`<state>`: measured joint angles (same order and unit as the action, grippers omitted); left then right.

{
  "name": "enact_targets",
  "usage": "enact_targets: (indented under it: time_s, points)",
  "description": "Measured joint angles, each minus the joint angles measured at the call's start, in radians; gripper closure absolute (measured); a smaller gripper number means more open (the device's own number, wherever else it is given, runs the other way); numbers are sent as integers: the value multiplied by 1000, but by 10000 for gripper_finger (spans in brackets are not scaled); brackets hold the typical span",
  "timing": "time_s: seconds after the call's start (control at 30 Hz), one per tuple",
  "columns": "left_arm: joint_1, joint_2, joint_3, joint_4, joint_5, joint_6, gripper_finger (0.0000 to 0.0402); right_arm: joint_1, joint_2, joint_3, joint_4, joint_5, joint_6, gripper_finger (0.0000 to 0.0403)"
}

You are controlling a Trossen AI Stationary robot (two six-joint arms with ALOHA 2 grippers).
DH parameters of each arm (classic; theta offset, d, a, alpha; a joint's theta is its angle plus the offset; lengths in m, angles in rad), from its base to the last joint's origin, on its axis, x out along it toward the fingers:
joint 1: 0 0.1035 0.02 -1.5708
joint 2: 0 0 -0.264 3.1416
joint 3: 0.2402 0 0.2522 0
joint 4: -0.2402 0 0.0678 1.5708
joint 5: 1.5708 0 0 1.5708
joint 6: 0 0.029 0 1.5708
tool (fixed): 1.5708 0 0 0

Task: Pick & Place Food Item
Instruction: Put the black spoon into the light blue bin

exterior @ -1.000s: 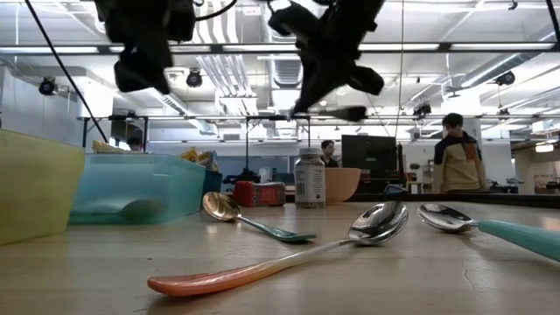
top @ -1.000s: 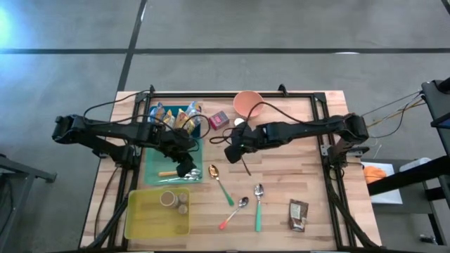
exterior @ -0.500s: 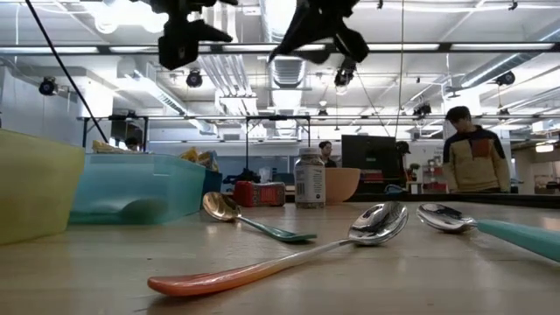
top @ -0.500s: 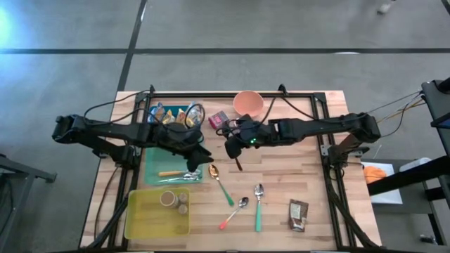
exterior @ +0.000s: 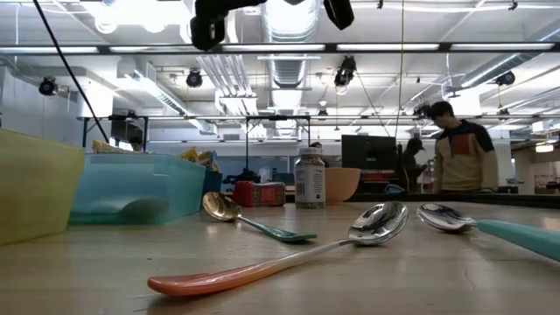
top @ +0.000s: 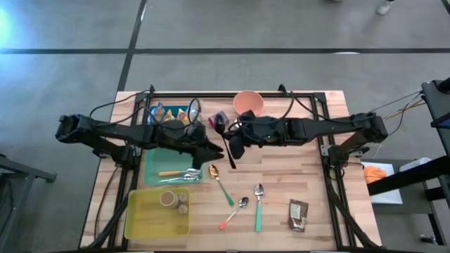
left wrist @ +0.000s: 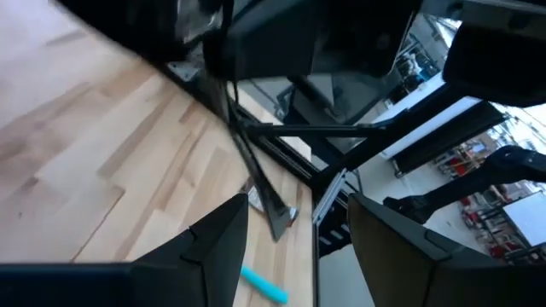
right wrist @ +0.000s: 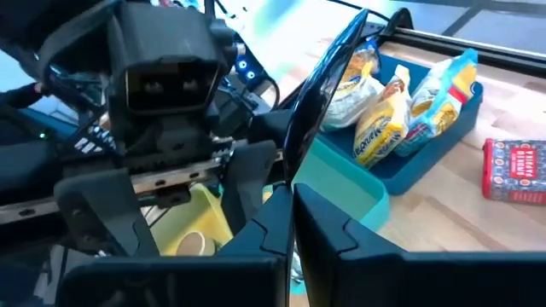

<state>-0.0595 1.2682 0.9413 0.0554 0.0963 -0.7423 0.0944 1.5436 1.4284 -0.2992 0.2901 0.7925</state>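
- The food sits untouched: bright snack bags (top: 174, 114) stand packed in a blue bin (right wrist: 426, 158) at the table's far left, partly under the left arm.
- A red box (top: 219, 119) lies just beside that bin, and a brown packet (top: 298, 214) lies alone near the table's front right.
- The right gripper (top: 235, 146) hangs above the middle of the table, its fingers (right wrist: 256, 234) clamped on a thin dark utensil (right wrist: 320, 94), not on any food.
- The left gripper (top: 211, 150) hovers just beside it, facing the right arm, fingers (left wrist: 217, 247) spread apart with nothing between them.
- Below the left arm we see a teal tray (top: 151, 165); in front of it, a yellow bin (top: 137, 221) holds small jars (top: 169, 199).
- An orange bowl (top: 248, 102) stands at the far edge of the wooden table (top: 295, 176).
- Three spoons lie at the front centre: one green-handled with a gold bowl (top: 220, 184), one pink-handled (top: 234, 212), one green-handled (top: 258, 207).
- In the room beyond, a person (exterior: 459, 153) stands.
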Motion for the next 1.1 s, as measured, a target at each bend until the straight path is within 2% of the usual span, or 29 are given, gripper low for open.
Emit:
enact_targets:
  time_s: [0.43,0.77,0.9,1.07,1.1]
  points:
    - [0,0,0,79,-30,36,193,18,-5,0,164,-30,-49,395]
    - [0,0,0,92,-41,106,200,26,-5,0,188,-32,-61,395]
    - [0,0,0,102,-41,135,249,26,-4,0,203,-37,-67,395]
    - [-1,0,0,104,-17,145,376,26,-4,0,209,-38,-79,395]
    - [-1,0,0,103,-13,148,385,26,-4,0,210,-40,-82,395]
